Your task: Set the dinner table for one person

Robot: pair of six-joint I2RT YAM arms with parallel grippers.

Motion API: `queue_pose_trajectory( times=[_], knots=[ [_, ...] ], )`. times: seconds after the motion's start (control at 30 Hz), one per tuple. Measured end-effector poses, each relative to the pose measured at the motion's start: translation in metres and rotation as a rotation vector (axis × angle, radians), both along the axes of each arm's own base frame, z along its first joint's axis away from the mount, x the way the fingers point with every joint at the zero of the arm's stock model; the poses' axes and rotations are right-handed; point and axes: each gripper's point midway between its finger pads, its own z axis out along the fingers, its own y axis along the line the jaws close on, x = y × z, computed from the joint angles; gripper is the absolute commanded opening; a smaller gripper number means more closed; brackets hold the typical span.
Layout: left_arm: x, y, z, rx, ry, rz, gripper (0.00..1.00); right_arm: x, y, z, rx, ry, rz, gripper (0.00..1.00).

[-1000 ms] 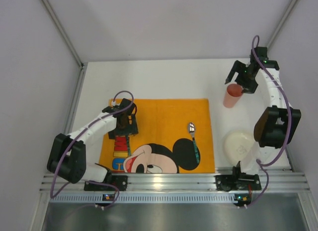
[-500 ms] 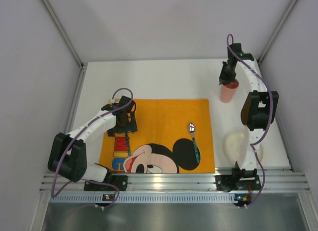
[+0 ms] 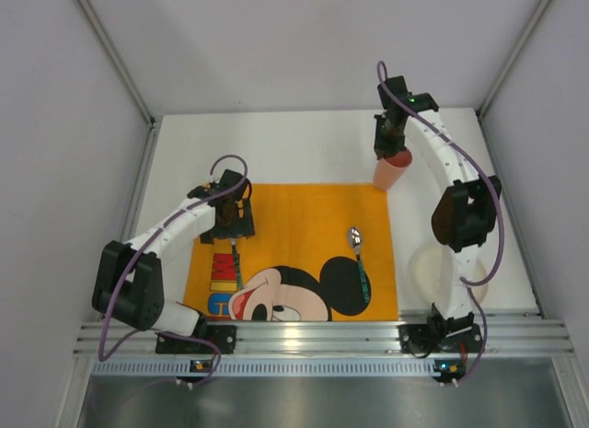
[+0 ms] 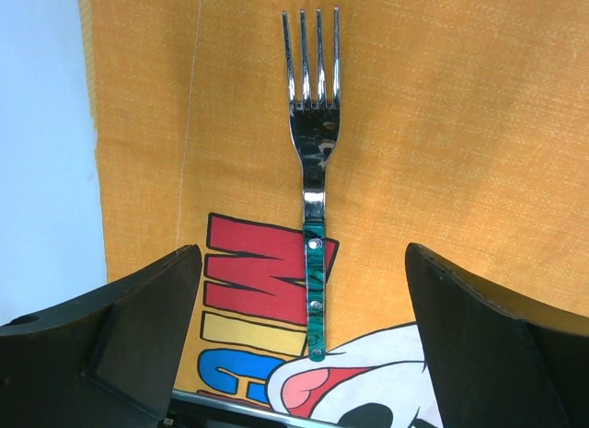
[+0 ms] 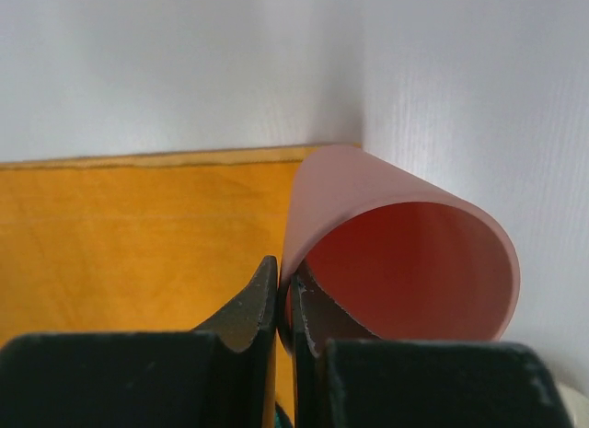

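Observation:
The white dinner table (image 3: 276,143) carries an orange Mickey Mouse placemat (image 3: 304,216). A fork (image 4: 313,161) with a green handle lies on the mat's left side. My left gripper (image 4: 302,255) hovers open over its handle, its fingers (image 4: 138,327) well apart from it. A green-handled spoon (image 3: 356,253) lies on the mat's right side. My right gripper (image 5: 285,285) is shut on the rim of a pink cup (image 5: 405,253), one finger inside and one outside. In the top view the cup (image 3: 390,170) is at the mat's far right corner.
A white plate (image 3: 421,270) sits on the table right of the mat, partly hidden by the right arm. The silver rail (image 3: 322,341) runs along the near edge. Grey walls enclose the table on three sides.
The right gripper has shut on the cup's rim and carried the cup left from the table's right side to the mat's far right corner. The left gripper has drifted slightly away from me, still open.

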Motion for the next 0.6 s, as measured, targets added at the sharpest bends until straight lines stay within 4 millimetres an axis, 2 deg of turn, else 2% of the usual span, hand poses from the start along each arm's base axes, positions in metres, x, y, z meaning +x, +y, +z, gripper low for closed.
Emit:
queue_pose_trajectory(
  times=[0.1,0.23,0.43,0.6],
  knots=[
    [0.002,-0.001,-0.002,0.000,0.002,-0.005,0.96,-0.017,0.036,0.016,0.014,-0.020,0.071,0.00],
    [0.002,-0.001,-0.002,0.000,0.005,-0.012,0.96,-0.036,0.072,0.027,0.027,-0.034,0.146,0.00],
    [0.002,-0.001,-0.002,0.002,0.005,-0.018,0.96,-0.053,0.100,0.021,0.035,-0.010,0.204,0.00],
    [0.001,0.000,0.001,-0.001,-0.009,-0.017,0.96,-0.057,0.114,-0.001,0.014,0.036,0.230,0.00]
  ],
)
